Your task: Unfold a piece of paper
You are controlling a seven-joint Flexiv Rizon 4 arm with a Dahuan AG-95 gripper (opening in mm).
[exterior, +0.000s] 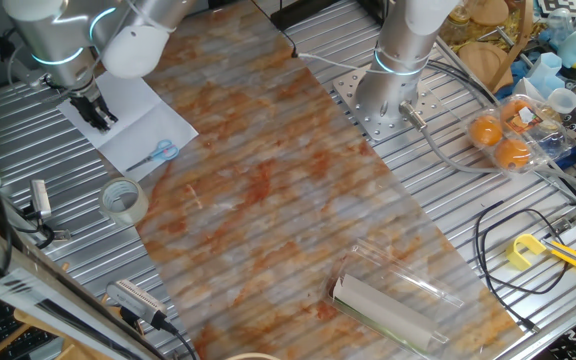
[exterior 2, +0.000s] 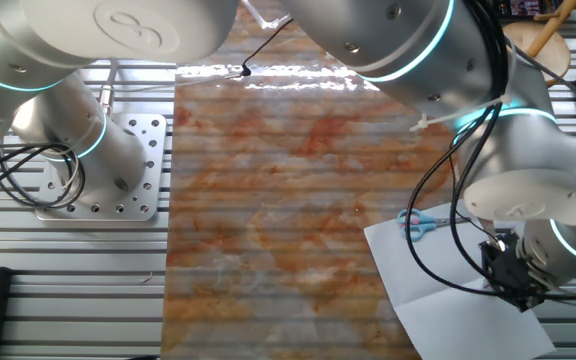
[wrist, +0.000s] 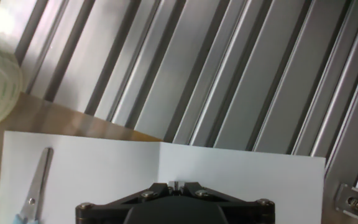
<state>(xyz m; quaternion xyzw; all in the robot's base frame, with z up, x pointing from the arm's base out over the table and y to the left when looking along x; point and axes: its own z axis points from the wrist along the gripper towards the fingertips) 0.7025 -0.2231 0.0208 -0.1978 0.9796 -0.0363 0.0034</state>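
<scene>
White piece of paper (wrist: 166, 171) lies flat directly under the jaws.

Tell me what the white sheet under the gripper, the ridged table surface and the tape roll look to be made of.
The piece of paper: thin matte white paper, lying flat with a visible crease. The table: apparently brushed aluminium, going by its grey ribbed slats with dull reflections. The tape roll: translucent glossy plastic tape, probably; the surface shows through its ring.
</scene>
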